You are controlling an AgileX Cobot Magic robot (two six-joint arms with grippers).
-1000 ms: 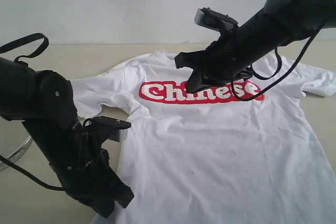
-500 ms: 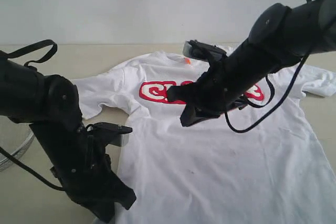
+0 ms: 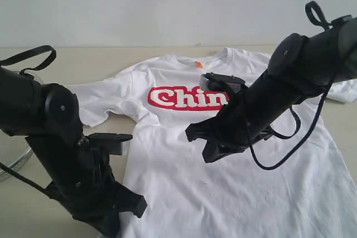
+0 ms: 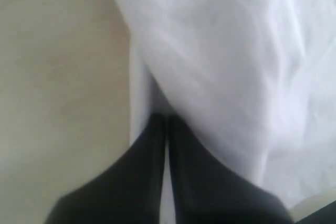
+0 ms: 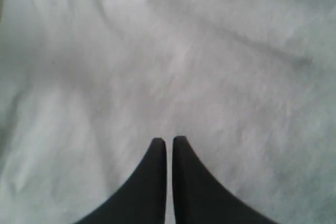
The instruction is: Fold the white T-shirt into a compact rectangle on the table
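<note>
Pinching edge of white T-shirt [image 3: 223,193], left gripper [image 4: 166,121] closed, right gripper [image 5: 169,141] closed, empty

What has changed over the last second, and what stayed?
The right pincer, shut, moved from over the red print down to the white T-shirt's middle, uncovering "Chin". Nothing was gripped or released. The left pincer stayed shut at the shirt's side edge; the shirt did not move.

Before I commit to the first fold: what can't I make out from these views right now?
Exterior view: the right arm covers the end of the red print on the white T-shirt.
Exterior view: the lower edge cuts off the shirt's hem.
Left wrist view: blurred; the left gripper is shut at the shirt's edge, but whether it pinches cloth is unclear.
</note>
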